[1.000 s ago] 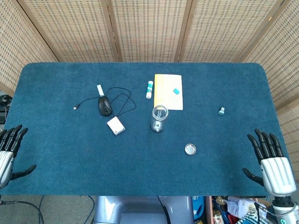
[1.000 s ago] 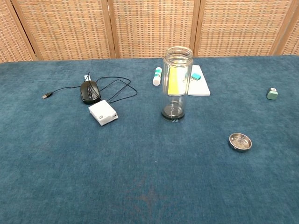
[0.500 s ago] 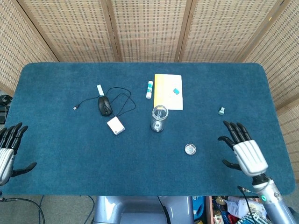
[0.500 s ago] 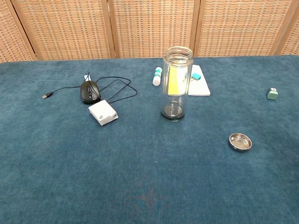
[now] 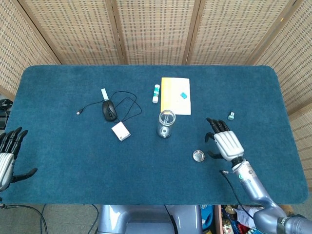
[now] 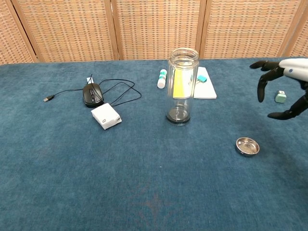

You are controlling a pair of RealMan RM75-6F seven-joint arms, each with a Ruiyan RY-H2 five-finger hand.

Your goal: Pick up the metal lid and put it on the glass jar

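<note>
The small round metal lid (image 5: 198,156) (image 6: 247,146) lies on the blue table cover, rim up, to the right of and nearer than the glass jar (image 5: 165,123) (image 6: 182,85). The jar stands upright with its mouth uncovered near the table's middle. My right hand (image 5: 224,141) (image 6: 285,87) hovers open, fingers spread, just right of the lid and above table level, holding nothing. My left hand (image 5: 9,157) stays open at the table's near left edge, far from both; the chest view does not show it.
A black mouse (image 5: 109,110) with its cable and a white box (image 5: 121,131) lie left of the jar. Behind the jar are a yellow-and-white notepad (image 5: 176,95) and a glue stick (image 5: 156,93). A small green object (image 5: 231,115) sits beyond my right hand.
My right hand has swept from the near right table edge leftward and forward to just beside the lid, now entering the chest view. Left hand, lid and jar have not moved.
</note>
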